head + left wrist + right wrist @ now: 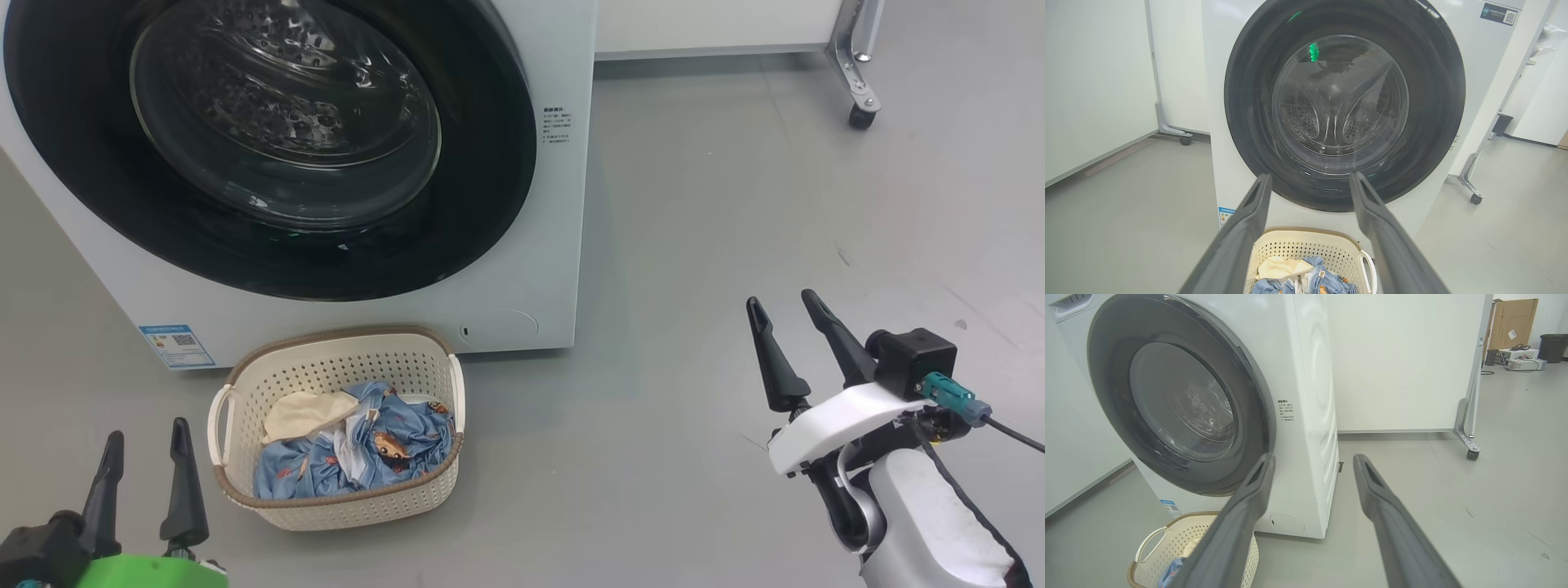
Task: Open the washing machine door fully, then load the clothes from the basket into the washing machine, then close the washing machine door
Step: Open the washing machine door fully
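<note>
The washing machine (522, 269) stands at 11 o'clock in the head view, its washing machine door (269, 131) shut flush. The basket (343, 371) sits at 7 o'clock just before the machine's front edge, with the clothes (367, 453) inside. Bare grey floor (694, 245) spreads from 1 to 5 o'clock, up to a caster (861, 114). The left gripper (147, 431) at 8 and the right gripper (780, 298) at 4 stand spread and empty. The blue sticker (176, 345) and the side label (556, 124) are too small to read.

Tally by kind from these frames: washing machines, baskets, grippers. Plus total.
Washing machine: 1
Basket: 1
Grippers, left gripper and right gripper: 2
Total: 4
</note>
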Controlling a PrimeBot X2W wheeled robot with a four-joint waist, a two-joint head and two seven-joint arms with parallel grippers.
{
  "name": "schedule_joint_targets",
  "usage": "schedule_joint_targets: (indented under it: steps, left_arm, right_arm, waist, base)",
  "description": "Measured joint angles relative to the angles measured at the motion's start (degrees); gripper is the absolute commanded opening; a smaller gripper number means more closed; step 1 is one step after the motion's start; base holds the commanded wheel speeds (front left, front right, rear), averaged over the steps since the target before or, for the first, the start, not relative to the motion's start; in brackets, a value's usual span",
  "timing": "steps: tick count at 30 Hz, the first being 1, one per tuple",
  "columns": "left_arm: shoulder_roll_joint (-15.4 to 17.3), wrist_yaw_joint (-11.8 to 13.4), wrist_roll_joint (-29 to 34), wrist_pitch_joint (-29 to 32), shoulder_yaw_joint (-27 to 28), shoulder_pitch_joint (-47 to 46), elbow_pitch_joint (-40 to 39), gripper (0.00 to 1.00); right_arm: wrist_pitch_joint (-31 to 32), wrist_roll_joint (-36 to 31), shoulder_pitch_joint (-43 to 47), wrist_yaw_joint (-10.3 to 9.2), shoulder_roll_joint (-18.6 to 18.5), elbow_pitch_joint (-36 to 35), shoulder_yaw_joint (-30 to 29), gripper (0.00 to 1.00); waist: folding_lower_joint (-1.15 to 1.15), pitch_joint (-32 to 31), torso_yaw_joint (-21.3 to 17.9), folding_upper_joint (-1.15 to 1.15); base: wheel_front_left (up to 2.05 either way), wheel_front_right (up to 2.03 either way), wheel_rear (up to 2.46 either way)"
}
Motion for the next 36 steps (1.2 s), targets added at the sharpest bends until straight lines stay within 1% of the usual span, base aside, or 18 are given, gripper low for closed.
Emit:
schedule_joint_targets:
  steps: [6,14,19,25,26,27,28,31,36]
  left_arm:
    - [0.0,-0.08,-0.01,0.0,-0.19,-0.08,-0.64,1.0]
    - [0.0,-0.52,-0.01,-0.01,-0.12,-1.66,-2.48,1.0]
    - [0.0,-0.53,0.0,-0.01,0.05,-2.59,-2.76,1.0]
    - [0.0,-0.53,0.09,-0.01,0.07,-3.43,-3.46,1.0]
    - [0.0,-0.54,0.1,-0.01,0.05,-3.82,-3.67,1.0]
    - [0.0,-0.54,0.15,-0.01,0.03,-4.2,-3.8,1.0]
    - [-0.01,-0.54,0.15,-0.01,0.03,-4.79,-3.87,1.0]
    - [-0.09,-0.57,0.15,-0.01,0.02,-5.0,-3.89,1.0]
    - [-0.26,-0.58,0.15,-0.01,0.01,-5.69,-3.9,1.0]
  right_arm:
    - [0.0,0.47,-0.89,0.0,-0.12,-0.09,-1.15,1.0]
    - [0.0,0.52,-5.62,0.0,-1.27,-0.25,-3.03,1.0]
    - [0.0,2.63,-7.84,0.0,-1.31,0.02,-4.41,1.0]
    - [0.13,3.79,-11.45,0.0,-2.07,1.89,-4.28,1.0]
    - [0.33,4.01,-12.14,0.0,-2.34,2.11,-4.22,0.87]
    - [0.62,4.08,-12.84,0.0,-2.57,2.22,-4.21,0.46]
    - [0.88,5.08,-14.34,0.0,-2.64,2.33,-4.07,0.0]
    - [1.41,7.08,-16.68,0.0,-2.58,2.53,-4.11,0.0]
    - [2.58,12.49,-20.31,0.0,-2.49,3.04,-5.71,0.0]
  waist:
    - [0.0,1.54,0.3,0.0]
    - [0.0,4.44,1.19,0.0]
    - [0.0,6.23,2.11,0.0]
    - [0.0,8.45,3.29,0.0]
    - [0.0,8.84,3.49,0.0]
    - [0.0,9.24,3.69,0.0]
    - [0.0,10.02,4.11,0.0]
    - [0.0,11.18,4.78,0.0]
    - [0.0,13.0,5.89,0.0]
  base:
    - [0.0,0.0,0.0]
    - [0.0,0.0,0.0]
    - [0.0,0.0,0.0]
    - [0.0,0.0,0.0]
    - [0.0,0.0,0.0]
    - [0.0,0.0,0.0]
    - [0.0,0.0,0.0]
    - [0.0,0.0,0.0]
    - [0.0,0.0,0.0]
